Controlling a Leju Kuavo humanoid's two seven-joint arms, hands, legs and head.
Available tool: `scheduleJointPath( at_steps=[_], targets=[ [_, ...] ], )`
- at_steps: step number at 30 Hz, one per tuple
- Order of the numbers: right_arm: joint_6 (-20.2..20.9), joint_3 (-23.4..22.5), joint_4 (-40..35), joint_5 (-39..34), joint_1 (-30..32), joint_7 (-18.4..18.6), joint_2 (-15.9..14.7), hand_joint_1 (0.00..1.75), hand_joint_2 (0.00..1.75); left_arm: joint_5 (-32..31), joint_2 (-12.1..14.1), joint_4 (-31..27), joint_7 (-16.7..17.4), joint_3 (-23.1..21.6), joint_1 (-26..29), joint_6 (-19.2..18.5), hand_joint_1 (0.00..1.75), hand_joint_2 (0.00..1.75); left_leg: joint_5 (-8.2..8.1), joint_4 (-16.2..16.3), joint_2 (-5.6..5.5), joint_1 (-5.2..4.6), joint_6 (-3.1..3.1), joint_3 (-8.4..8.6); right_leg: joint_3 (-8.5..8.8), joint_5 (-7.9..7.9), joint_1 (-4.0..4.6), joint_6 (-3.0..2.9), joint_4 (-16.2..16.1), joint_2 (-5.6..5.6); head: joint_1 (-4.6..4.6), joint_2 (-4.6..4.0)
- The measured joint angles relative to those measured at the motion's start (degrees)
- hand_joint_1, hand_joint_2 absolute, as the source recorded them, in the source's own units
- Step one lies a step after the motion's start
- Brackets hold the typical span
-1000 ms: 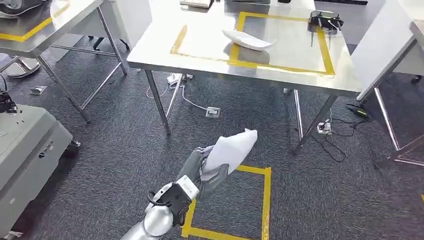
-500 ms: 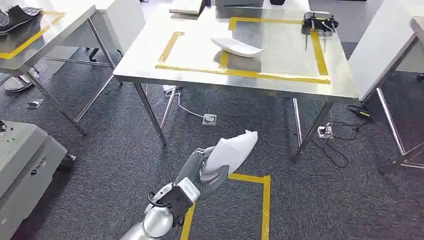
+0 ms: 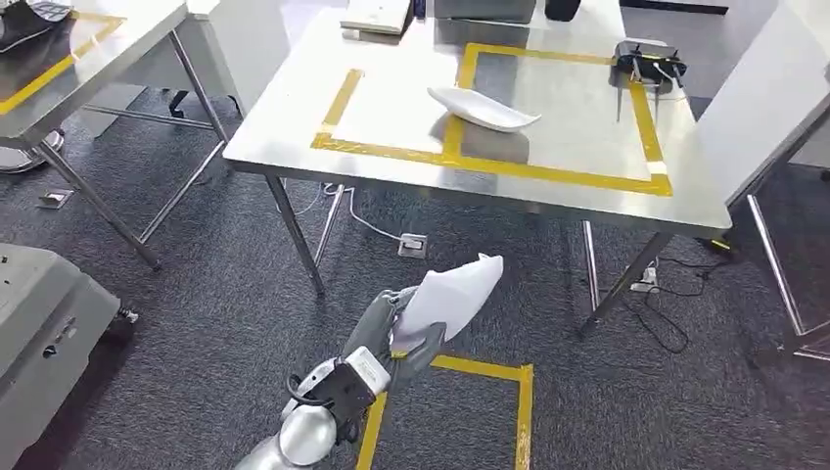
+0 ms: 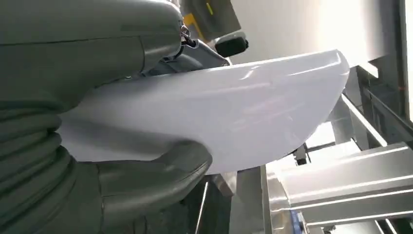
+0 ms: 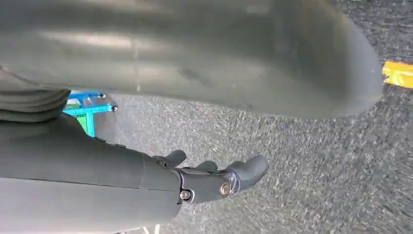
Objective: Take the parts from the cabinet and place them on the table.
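Observation:
My left hand grips a curved white plastic part and holds it up above the grey carpet, short of the steel table. From the left wrist the same white part spreads wide, with the thumb pressed along its edge. A second white part lies on the table top across the yellow tape lines. My right hand hangs over the carpet, fingers apart and holding nothing.
A black device sits at the table's far right corner and a flat box at its far edge. Another steel table stands left, a grey cabinet nearer left. Yellow floor tape and cables lie below.
The whole picture has shifted, so the camera moved: the table now lies a little more to the right and closer. My left hand still holds the white part the same way.

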Motion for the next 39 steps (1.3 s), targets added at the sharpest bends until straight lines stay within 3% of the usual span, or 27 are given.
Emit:
scheduleJointPath(
  at_steps=[2,3,4,5,7,8,9,11,12,13,15,17,18,19,22,23,25,27,28,29,30,32,33,34,35,37,39],
  targets=[
    [0.0,0.0,0.04,-0.13,0.25,-0.02,0.04,0.0,0.0,-0.57,0.02,0.02,0.0,0.0,0.06,0.13,1.75,1.75,-1.48,0.22,0.02,-0.03,-0.62,0.71,1.83,8.79,-0.33,0.2,-8.93,-0.21,0.22,0.0],
    [0.07,0.0,0.09,-0.22,0.13,-0.09,0.11,0.0,0.0,-0.72,0.04,0.02,0.09,0.0,0.13,0.15,1.75,1.75,-2.03,0.8,-0.22,-0.2,-0.92,1.53,1.48,5.91,-0.07,-0.53,-8.56,-0.54,0.31,0.0],
    [0.15,0.0,0.09,-0.26,-0.13,-0.09,0.09,0.0,0.0,-0.79,0.02,-0.11,0.11,0.0,0.13,0.2,1.75,1.75,-2.66,0.43,-0.09,-0.3,-1.41,1.02,1.97,6.35,0.16,-1.08,-8.41,-0.56,0.22,0.0],
    [0.13,0.0,0.09,-0.46,0.0,-0.07,0.11,0.0,0.0,-0.83,0.02,-0.26,0.17,0.0,0.23,0.2,1.75,1.75,-2.51,0.75,-0.12,-0.29,-1.86,2.34,2.2,6.66,0.1,-1.61,-8.63,-0.4,0.2,0.0],
    [0.13,0.0,0.09,-0.5,0.13,-0.07,0.18,0.0,0.0,-0.85,0.0,-0.66,0.07,0.0,0.08,0.31,1.75,1.75,-3.11,0.86,0.03,-0.25,-2.44,2.41,3.55,6.36,-0.13,-2.46,-8.74,-0.27,0.15,0.0],
    [0.13,0.0,0.09,-0.5,0.11,-0.11,0.17,0.0,0.0,-0.92,0.0,-0.81,0.04,0.0,-0.03,0.39,1.75,1.75,-3.19,3.09,0.4,-0.13,-2.56,1.91,4.33,6.01,-0.13,-2.97,-8.88,-0.32,0.05,0.0],
    [0.11,0.0,0.09,-0.5,0.02,-0.09,0.17,0.0,0.0,-0.94,0.0,-0.9,0.07,0.0,-0.25,0.5,1.75,1.75,-3.66,6.81,0.59,-0.12,-2.78,-0.28,4.72,5.58,-0.13,-3.32,-8.93,-0.29,-0.18,0.0],
    [0.11,-0.02,0.09,-0.52,-0.05,-0.02,0.13,0.0,0.0,-1.33,0.11,-0.92,0.28,0.0,-0.41,0.81,1.75,1.75,-7.43,15.69,0.7,0.01,-3.09,-6.42,5.54,4.58,-0.04,-3.55,-8.93,-0.29,-0.2,0.0],
    [0.11,-0.02,0.09,-0.52,-0.04,0.0,0.13,0.0,0.0,-1.55,0.2,-0.9,0.46,0.0,-0.4,1.05,1.75,1.75,-8.94,18.3,0.71,0.04,-3.19,-8.71,6.09,4.05,-0.01,-3.55,-8.93,-0.28,-0.22,0.0],
    [0.11,-0.02,0.09,-0.54,-0.03,0.15,0.13,0.0,0.0,-1.72,0.31,-0.9,0.68,0.0,-0.42,1.33,1.75,1.75,-8.99,18.71,0.72,0.04,-3.18,-9.97,6.79,3.51,0.02,-3.54,-8.92,-0.24,-0.2,0.0],
    [0.11,-0.04,0.09,-0.55,0.01,0.11,0.18,0.0,0.0,-2.12,0.44,-0.92,0.92,0.0,-0.54,1.97,1.75,1.75,-4.73,12.95,0.72,0.0,-2.69,-9.29,8.64,2.19,0.06,-3.48,-8.94,-0.1,-0.22,0.0],
    [0.11,-0.04,0.09,-0.52,0.0,-0.17,0.33,0.0,0.0,-2.31,0.59,-0.92,0.98,0.02,-0.66,2.42,1.75,1.75,3.34,3.69,0.86,-0.27,-1.7,-7.26,10.25,0.92,0.08,-3.18,-9.03,-0.09,-0.22,0.0],
    [0.11,-0.04,0.11,-0.52,0.0,-0.28,0.44,0.0,0.0,-2.4,0.76,-0.88,0.99,0.06,-0.62,2.6,1.75,1.75,3.9,2.53,0.83,-0.72,-1.65,-7.62,10.79,0.33,0.27,-2.77,-8.74,0.05,-0.13,0.0],
    [0.11,-0.04,0.11,-0.52,-0.13,-0.37,0.44,0.0,0.0,-2.49,0.81,-0.92,1.16,0.07,-0.66,2.71,1.75,1.75,2.91,2.37,0.82,-0.71,-1.49,-7.4,10.66,-0.12,0.28,-2.26,-9.03,0.12,-0.22,0.0],
    [0.07,-0.04,0.09,-0.52,-0.11,-0.35,0.42,0.0,0.0,-2.77,0.81,-1.2,1.4,0.09,-0.7,2.91,1.75,1.75,3.39,1.72,0.52,-0.4,-0.58,-5.73,11.77,0.08,0.39,-1.41,-8.77,0.08,-0.26,0.0],
    [0.0,-0.04,0.07,-0.52,-0.15,-0.35,0.31,0.0,0.0,-2.82,0.81,-1.31,1.42,0.09,-0.67,2.91,1.75,1.75,3.28,1.27,0.58,-0.11,-0.41,-4.83,11.02,0.0,0.25,-1.28,-7.07,0.01,-0.22,0.0],
    [0.0,-0.07,0.07,-0.52,-0.43,-0.35,0.44,0.0,0.0,-2.93,0.76,-1.38,1.4,0.09,-0.92,2.91,1.75,1.75,2.65,1.13,0.65,-0.05,0.18,-4.27,5.94,-0.43,0.2,-0.82,0.64,0.0,0.09,0.0],
    [0.0,-0.07,0.07,-0.55,-0.37,-0.24,0.42,0.0,0.0,-2.99,0.79,-1.33,1.44,0.09,-0.75,2.93,1.75,1.75,1.71,1.13,0.62,-0.12,0.4,-3.59,0.54,-4.66,0.21,-0.49,7.08,0.01,0.07,0.0],
    [0.0,-0.07,0.07,-0.55,-0.28,-0.13,0.42,0.0,0.0,-3.02,0.79,-1.29,1.44,0.09,-0.75,2.93,1.75,1.75,1.21,1.13,0.49,-0.12,0.42,-3.05,-1.04,-5.64,0.22,-0.39,7.82,0.01,0.09,0.0],
    [0.0,-0.07,0.07,-0.55,-0.07,-0.11,0.42,0.0,0.0,-3.06,0.79,-1.27,1.44,0.09,-0.75,2.93,1.75,1.75,0.66,1.14,0.27,-0.12,0.32,-2.31,-1.46,-4.73,0.21,-0.37,6.27,0.01,0.09,0.0],
    [0.0,-0.07,0.07,-0.55,0.03,-0.15,0.39,0.0,0.0,-3.08,0.79,-1.27,1.44,0.09,-0.75,2.91,1.75,1.75,0.06,1.14,0.13,-0.11,0.12,-1.46,-0.88,-2.25,0.21,-0.43,2.75,0.0,0.09,0.0],
    [0.0,-0.07,0.07,-0.55,0.04,-0.17,0.35,0.0,0.0,-3.1,0.79,-1.25,1.44,0.09,-0.78,2.91,1.75,1.75,-1.14,1.14,0.21,-0.1,-0.22,0.07,1.51,5.63,0.21,-0.79,-6.45,-0.04,0.11,0.0],
    [0.0,-0.09,0.07,-0.55,0.3,-0.15,0.35,0.0,0.0,-3.12,0.79,-1.2,1.44,0.09,-0.85,2.91,1.75,1.75,-1.7,1.46,0.21,-0.34,-0.48,0.76,1.56,7.7,0.44,-1.01,-8.16,-0.14,0.09,0.0],
    [0.07,-0.09,0.07,-0.52,0.05,-0.13,0.37,0.0,0.0,-3.12,0.79,-1.14,1.44,0.11,-0.93,2.88,1.75,1.75,-2.21,1.34,0.0,-0.46,-0.9,0.32,1.64,5.36,0.63,-1.45,-8.16,-0.25,0.15,0.0],
    [0.13,-0.09,0.07,-0.46,-0.08,-0.09,0.37,0.0,0.0,-3.12,0.79,-1.18,1.53,0.11,-0.94,2.86,1.75,1.75,-2.77,1.18,0.08,-0.47,-1.23,0.17,2.25,6.31,0.72,-1.67,-8.23,-0.2,0.07,0.0],
    [0.15,-0.09,0.07,-0.37,0.1,-0.07,0.37,0.0,0.0,-3.15,0.68,-1.27,1.44,0.09,-0.94,2.86,1.75,1.75,-2.65,1.5,0.0,-0.49,-1.93,1.62,3.01,6.18,0.46,-2.55,-8.47,-0.17,0.11,0.0],
    [0.13,-0.09,0.07,-0.35,0.1,-0.29,0.48,0.0,0.0,-3.17,0.68,-1.29,1.4,0.09,-1.12,2.86,1.75,1.75,-2.64,4.9,0.43,-0.37,-2.69,0.24,4.39,5.98,0.2,-3.26,-8.75,-0.18,-0.22,0.0]
  ],
)
